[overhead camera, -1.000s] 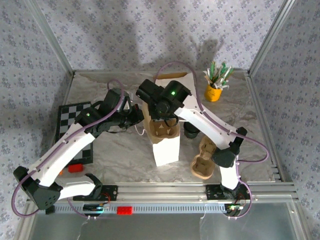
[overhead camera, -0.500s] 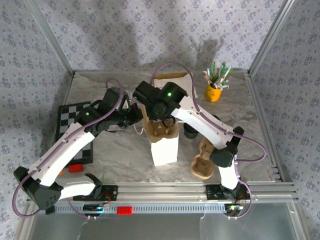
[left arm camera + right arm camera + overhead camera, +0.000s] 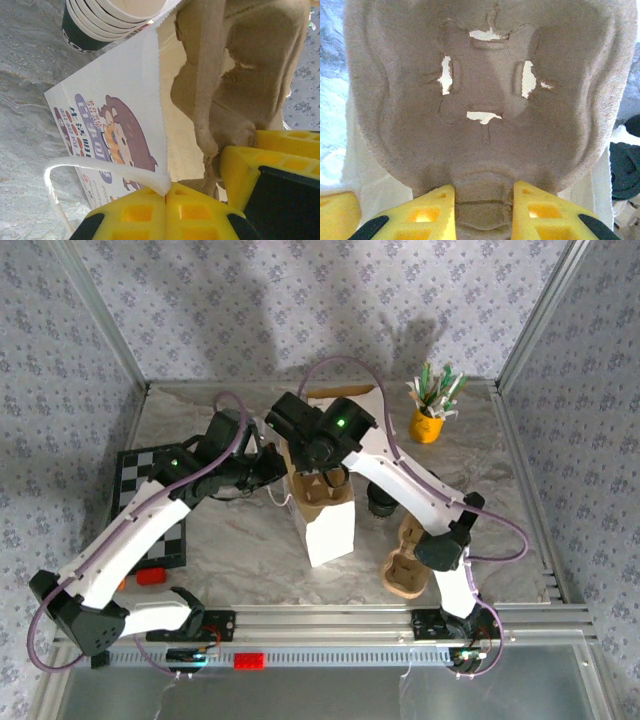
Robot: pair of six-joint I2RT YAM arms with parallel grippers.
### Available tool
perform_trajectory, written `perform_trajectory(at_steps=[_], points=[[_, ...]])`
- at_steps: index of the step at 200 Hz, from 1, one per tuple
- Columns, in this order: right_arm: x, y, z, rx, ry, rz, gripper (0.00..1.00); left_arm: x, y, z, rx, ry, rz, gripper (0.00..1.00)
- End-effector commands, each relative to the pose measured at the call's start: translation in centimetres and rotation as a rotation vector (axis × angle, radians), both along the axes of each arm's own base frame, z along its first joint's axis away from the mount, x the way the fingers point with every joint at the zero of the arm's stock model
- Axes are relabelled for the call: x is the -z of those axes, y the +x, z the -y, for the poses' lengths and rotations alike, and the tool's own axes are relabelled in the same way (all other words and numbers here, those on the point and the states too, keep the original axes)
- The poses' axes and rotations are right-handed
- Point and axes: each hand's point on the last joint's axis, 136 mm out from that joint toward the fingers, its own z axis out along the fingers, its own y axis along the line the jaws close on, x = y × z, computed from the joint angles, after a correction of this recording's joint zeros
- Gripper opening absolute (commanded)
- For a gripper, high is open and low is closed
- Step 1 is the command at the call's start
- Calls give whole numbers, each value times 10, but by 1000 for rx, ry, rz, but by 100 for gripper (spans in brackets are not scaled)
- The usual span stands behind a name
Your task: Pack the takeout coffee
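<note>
Left gripper [image 3: 167,192]: its fingers are pressing fully together on the handle [image 3: 100,169], a white string loop. It is pulling the loop sideways, seemingly to steady the bag and keep its mouth gaping.
Bag [image 3: 328,530]: it is standing on the table [image 3: 230,540] between the two arms, printed side facing the left wrist camera. Its top is open to receive the load.
Right gripper [image 3: 483,202]: its fingers are partly closed, pinching the middle rib at the edge of the carrier [image 3: 485,75]. Gripping there is leaving the wells free.
Carrier: it is hanging roughly level from that pinch, lower part already inside the bag's mouth. Going in flat, it probably fits the narrow bag.
Cup [image 3: 102,22]: it is sitting outside the bag, just beyond the printed side, and neither gripper is holding it. It looks like several nested rims, and whether it is touching the bag I cannot tell.
Spare carrier [image 3: 405,562]: it is lying flat to the bag's right, with a black lid [image 3: 380,505] near it.
Judgement: the packing is only partly done, since the cup is not yet in.
</note>
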Motion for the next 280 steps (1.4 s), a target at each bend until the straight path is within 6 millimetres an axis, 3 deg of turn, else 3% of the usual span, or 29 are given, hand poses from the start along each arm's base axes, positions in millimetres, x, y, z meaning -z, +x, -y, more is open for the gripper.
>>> perform_trajectory(at_steps=[1,34,68,128,177,225,280], points=[[-17,10,10,3,0,51,27,-8,-2,0,27,-8,5,0],[-15,11,4,-3,20,48,27,-9,1,-1,11,-9,4,0],[-3,-7,-2,-14,3,12,26,-7,6,-8,-37,-2,6,0],[12,-34,14,22,-48,-72,26,-7,13,-17,-104,20,22,0],[-6,-47,23,9,-30,-51,26,-7,14,-21,-127,30,28,0],[-3,-64,2,-45,13,-106,26,-9,16,-17,-129,27,27,0],[18,-58,10,-18,-28,-157,26,-11,14,-16,-120,27,35,0]])
